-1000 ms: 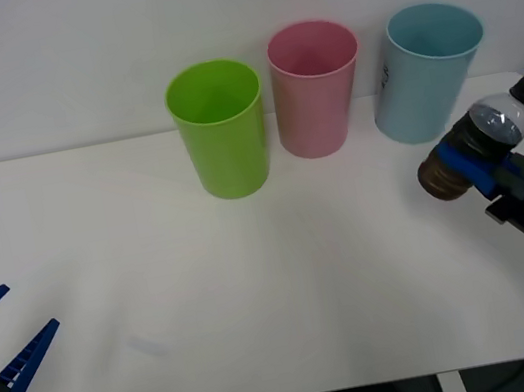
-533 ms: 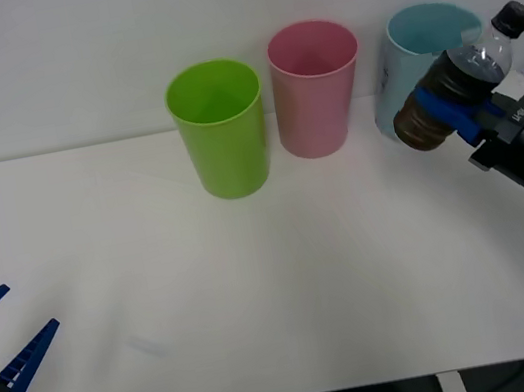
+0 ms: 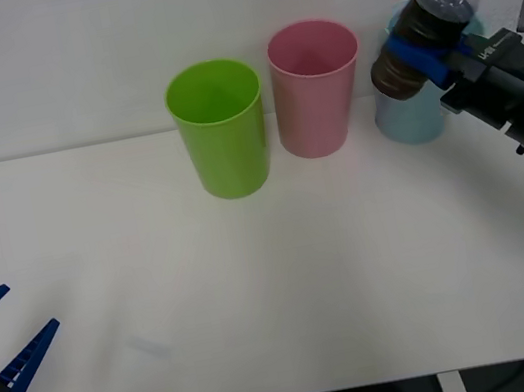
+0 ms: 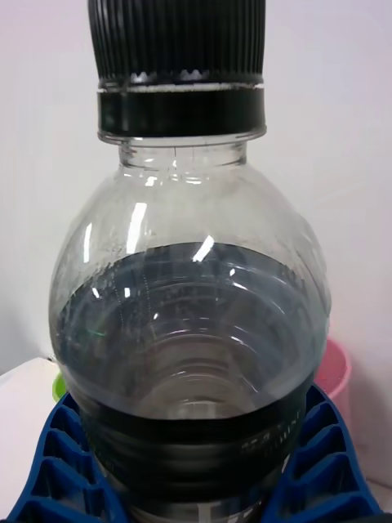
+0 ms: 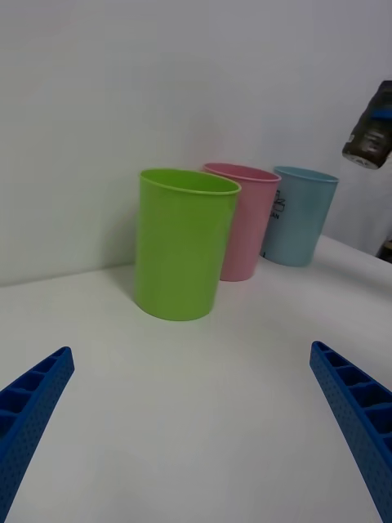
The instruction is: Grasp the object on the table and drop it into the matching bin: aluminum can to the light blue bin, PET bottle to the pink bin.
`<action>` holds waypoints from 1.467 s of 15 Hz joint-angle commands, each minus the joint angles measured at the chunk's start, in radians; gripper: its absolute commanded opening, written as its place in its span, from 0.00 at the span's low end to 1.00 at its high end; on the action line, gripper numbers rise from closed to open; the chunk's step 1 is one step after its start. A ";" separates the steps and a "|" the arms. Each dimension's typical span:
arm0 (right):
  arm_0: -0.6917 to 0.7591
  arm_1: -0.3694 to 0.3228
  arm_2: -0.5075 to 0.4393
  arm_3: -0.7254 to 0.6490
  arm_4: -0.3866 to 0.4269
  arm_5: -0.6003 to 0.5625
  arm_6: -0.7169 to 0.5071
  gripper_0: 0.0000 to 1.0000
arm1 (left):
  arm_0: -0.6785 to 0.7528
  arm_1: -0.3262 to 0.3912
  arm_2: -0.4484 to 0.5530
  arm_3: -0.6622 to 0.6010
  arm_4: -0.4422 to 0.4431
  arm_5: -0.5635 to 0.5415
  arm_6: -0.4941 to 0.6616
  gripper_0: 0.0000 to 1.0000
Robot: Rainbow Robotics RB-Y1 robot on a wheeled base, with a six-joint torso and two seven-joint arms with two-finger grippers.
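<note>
My right gripper (image 3: 418,62) is shut on the PET bottle (image 3: 436,11), a small clear bottle with dark contents and a black cap. It holds the bottle tilted in the air, at the rim of the light blue bin (image 3: 409,119) and partly in front of it. The pink bin (image 3: 316,90) stands just left of that, on the white table (image 3: 276,275). In the right wrist view the bottle (image 4: 192,327) sits between the blue fingers (image 4: 327,458), with the pink bin (image 4: 339,372) behind. My left gripper (image 3: 0,349) rests open at the near left edge.
A lime green bin (image 3: 220,127) stands left of the pink one. In the left wrist view the three bins show in a row: green (image 5: 184,245), pink (image 5: 245,221), light blue (image 5: 300,214), with the held bottle (image 5: 371,135) above them. A white wall rises behind.
The right gripper has lifted the bottle up and toward the back left, from beside the light blue bin to the height of its rim. The left arm has not moved.
</note>
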 commanded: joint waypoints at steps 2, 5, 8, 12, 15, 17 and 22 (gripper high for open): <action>-0.150 -0.018 0.063 0.135 0.000 -0.013 -0.002 0.00 | 0.000 0.000 0.000 0.000 0.000 0.000 0.000 1.00; -0.255 -0.017 0.109 0.245 0.000 -0.025 0.006 0.00 | 0.000 0.000 0.000 0.000 0.000 0.000 0.000 1.00; -0.365 0.002 0.141 0.364 0.026 -0.052 0.024 0.00 | 0.000 0.000 0.000 0.000 0.000 0.000 0.000 1.00; -0.486 0.065 0.141 0.509 0.108 -0.072 0.058 0.00 | 0.000 0.000 0.000 0.000 0.000 0.000 0.000 1.00; -0.557 0.111 0.141 0.609 0.155 -0.072 0.089 0.00 | 0.000 0.000 0.000 0.000 0.000 0.000 0.000 1.00; -0.607 0.140 0.141 0.678 0.178 -0.072 0.115 0.00 | 0.000 0.000 0.000 0.000 0.000 0.000 0.000 1.00; -0.739 0.212 0.140 0.881 0.203 -0.059 0.277 0.00 | 0.000 0.000 0.000 0.000 0.000 0.000 0.000 1.00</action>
